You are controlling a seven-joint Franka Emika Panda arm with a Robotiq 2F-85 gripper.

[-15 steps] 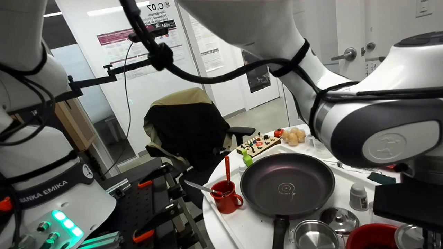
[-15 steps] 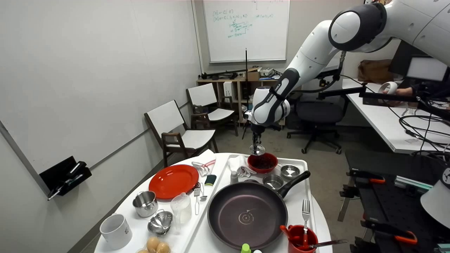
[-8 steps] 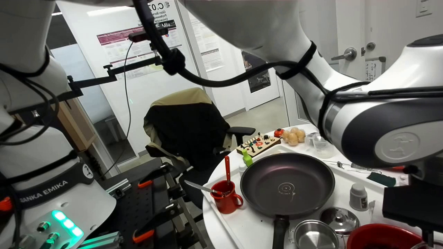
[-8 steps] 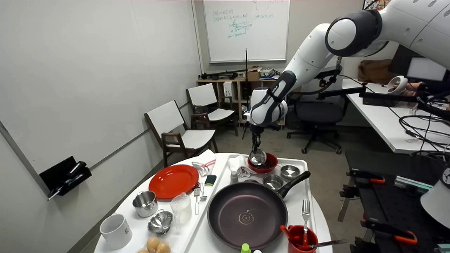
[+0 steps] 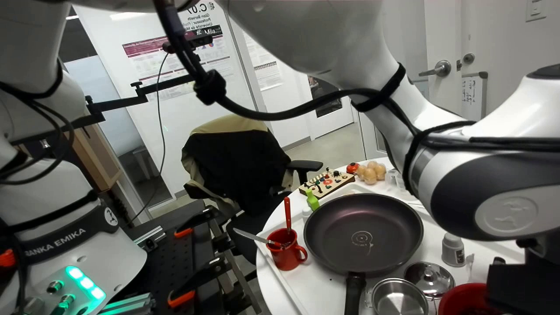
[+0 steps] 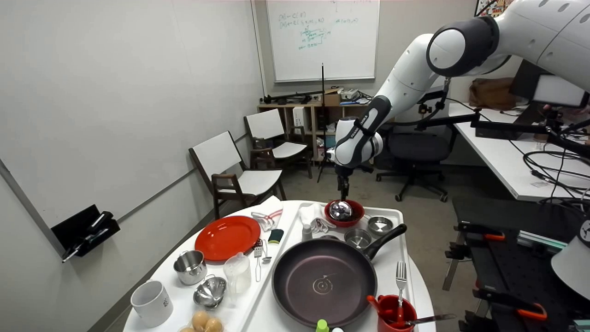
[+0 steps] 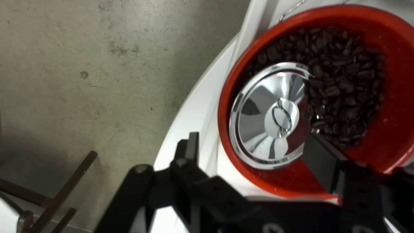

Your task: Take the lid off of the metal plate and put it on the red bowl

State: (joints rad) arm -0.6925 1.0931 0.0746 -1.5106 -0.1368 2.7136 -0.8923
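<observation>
The counter [image 6: 214, 267] is white with a round edge, and a white tray [image 6: 389, 258] sits on it. A big dark frying pan [image 6: 322, 283] fills a lot of the tray. Near the pan, a red mug [image 5: 284, 258] has a fork [image 6: 401, 272] and a knife [image 5: 253, 236] in it. On the counter beside the tray are a red plate [image 6: 228, 238], a white mug [image 6: 152, 306] and some eggs [image 6: 200, 320]. In the room there are two chairs [image 6: 258, 180] with white seats, a whiteboard [image 6: 325, 27] with green writing, and a long white desk [image 6: 498, 157]. The floor [image 7: 81, 106] is gray with little spots.

The red bowl [image 7: 396, 97] is on the tray and has coffee beans [image 7: 346, 77] in it. The shiny metal lid [image 7: 258, 129] lies inside the bowl, close to one side, with its knob [image 7: 281, 119] facing up, and it covers some of the beans. The gripper [image 7: 254, 142] is just above the lid, and its two fingers [image 7: 193, 147] are spread wide apart. In the wrist view, one finger overlaps the edge of the lid; I cannot tell if they touch.
</observation>
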